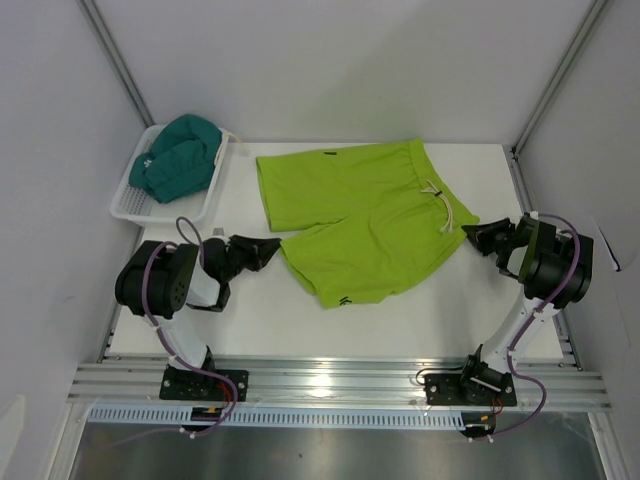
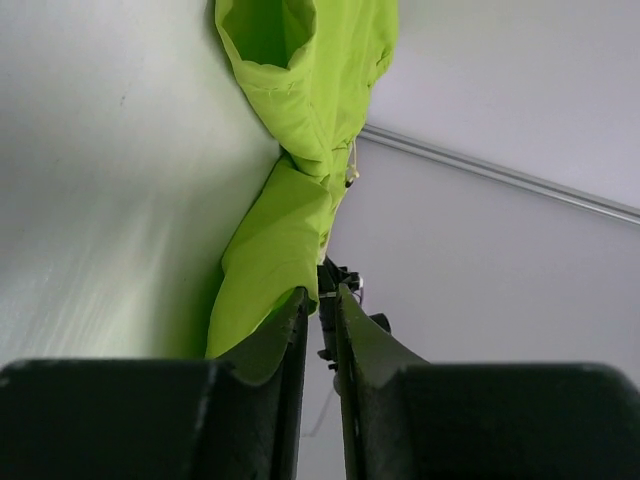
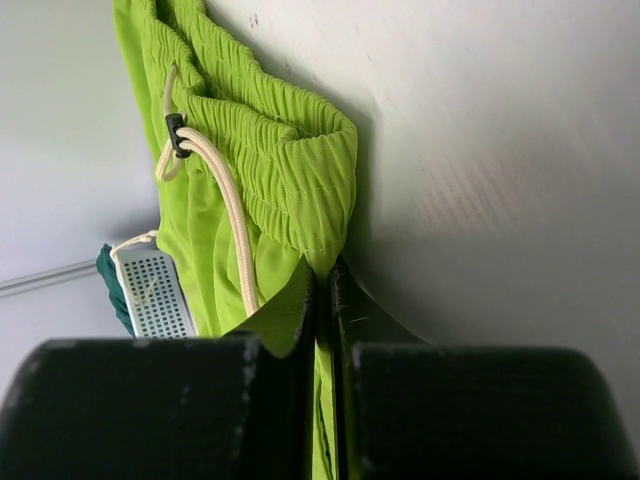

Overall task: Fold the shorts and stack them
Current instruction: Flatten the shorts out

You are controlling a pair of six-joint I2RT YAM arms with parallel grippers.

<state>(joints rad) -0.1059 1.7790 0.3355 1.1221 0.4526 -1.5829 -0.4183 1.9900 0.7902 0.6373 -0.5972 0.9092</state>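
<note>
Pinching lime green shorts (image 1: 350, 215) tight: right gripper (image 1: 467, 233) | left gripper (image 1: 272, 247) slightly parted, seemingly beside them

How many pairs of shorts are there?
2. The lime green shorts lie spread out in the middle of the table. The dark teal shorts sit bunched in the white basket at the far left. More might hide underneath.

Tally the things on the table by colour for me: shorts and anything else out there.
lime green shorts: 1
dark teal shorts: 1
white mesh basket: 1
Total: 3
</note>
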